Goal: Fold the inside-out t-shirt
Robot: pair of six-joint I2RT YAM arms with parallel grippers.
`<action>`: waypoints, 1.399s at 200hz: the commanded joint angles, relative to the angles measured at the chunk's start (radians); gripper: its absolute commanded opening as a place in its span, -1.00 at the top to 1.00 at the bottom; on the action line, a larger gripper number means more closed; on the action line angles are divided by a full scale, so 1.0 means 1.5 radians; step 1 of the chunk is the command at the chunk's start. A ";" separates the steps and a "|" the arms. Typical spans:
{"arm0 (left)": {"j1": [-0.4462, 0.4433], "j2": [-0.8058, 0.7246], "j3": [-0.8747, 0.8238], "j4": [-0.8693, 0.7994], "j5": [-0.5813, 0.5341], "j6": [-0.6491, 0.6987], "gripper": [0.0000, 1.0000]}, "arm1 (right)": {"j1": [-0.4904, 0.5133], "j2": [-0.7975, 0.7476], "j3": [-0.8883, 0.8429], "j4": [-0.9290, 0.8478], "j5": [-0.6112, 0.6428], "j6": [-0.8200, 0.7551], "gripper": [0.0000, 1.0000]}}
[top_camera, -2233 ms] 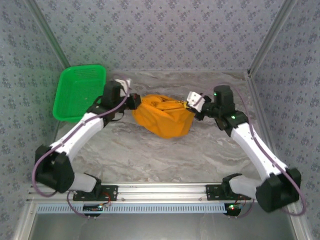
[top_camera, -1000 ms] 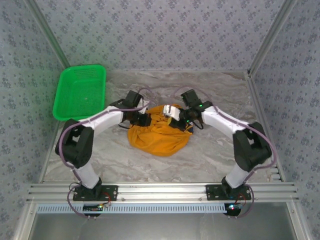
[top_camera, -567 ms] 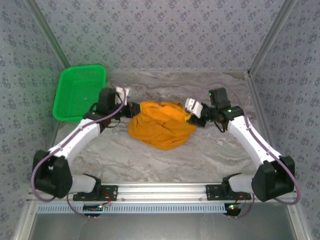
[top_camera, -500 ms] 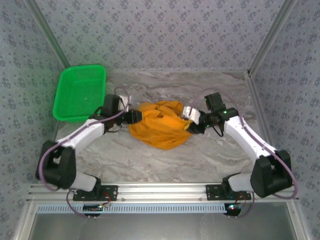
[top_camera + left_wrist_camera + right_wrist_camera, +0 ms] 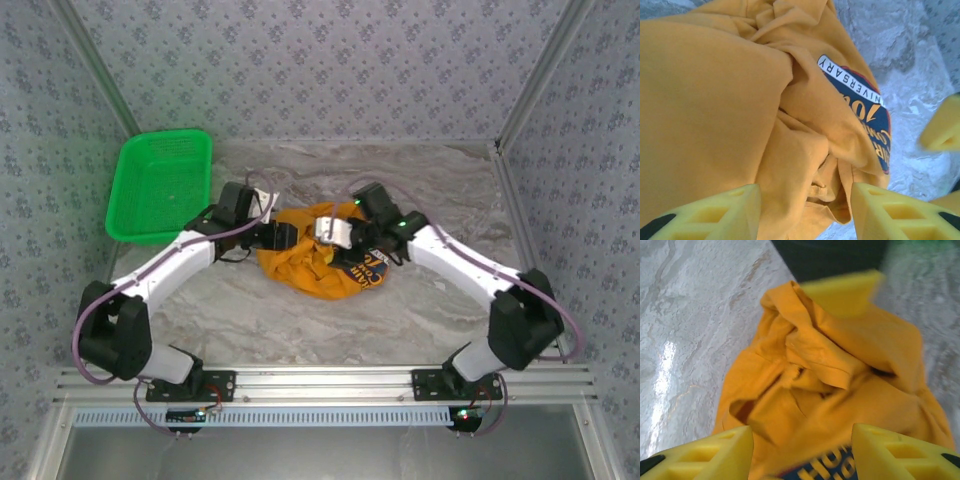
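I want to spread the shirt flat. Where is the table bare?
Bare table between the t-shirt and the near rail, and along the back wall. Crowded mid-table: left gripper and right gripper over the t-shirt, green basket far left.

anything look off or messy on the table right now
The orange-yellow cloth t-shirt lies bunched in a crumpled heap on the grey marbled tabletop, not spread flat, its dark blue printed graphic partly showing.
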State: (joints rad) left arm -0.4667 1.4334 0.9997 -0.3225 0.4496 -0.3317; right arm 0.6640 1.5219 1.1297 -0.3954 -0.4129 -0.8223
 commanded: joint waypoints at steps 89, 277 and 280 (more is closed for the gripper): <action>0.022 0.051 0.088 -0.014 0.040 0.044 1.00 | -0.073 -0.020 -0.072 0.113 0.101 0.044 1.00; -0.011 -0.201 -0.140 -0.085 0.020 0.043 0.10 | -0.175 -0.202 -0.212 0.115 0.059 0.309 0.06; -0.021 -0.214 -0.139 -0.090 0.009 0.042 0.05 | -0.167 -0.211 -0.214 0.115 0.066 0.320 0.00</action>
State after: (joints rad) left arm -0.4271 1.2747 0.7303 -0.3473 0.4610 -0.2783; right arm 0.3618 1.3399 0.7990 -0.2329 -0.2092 -0.4633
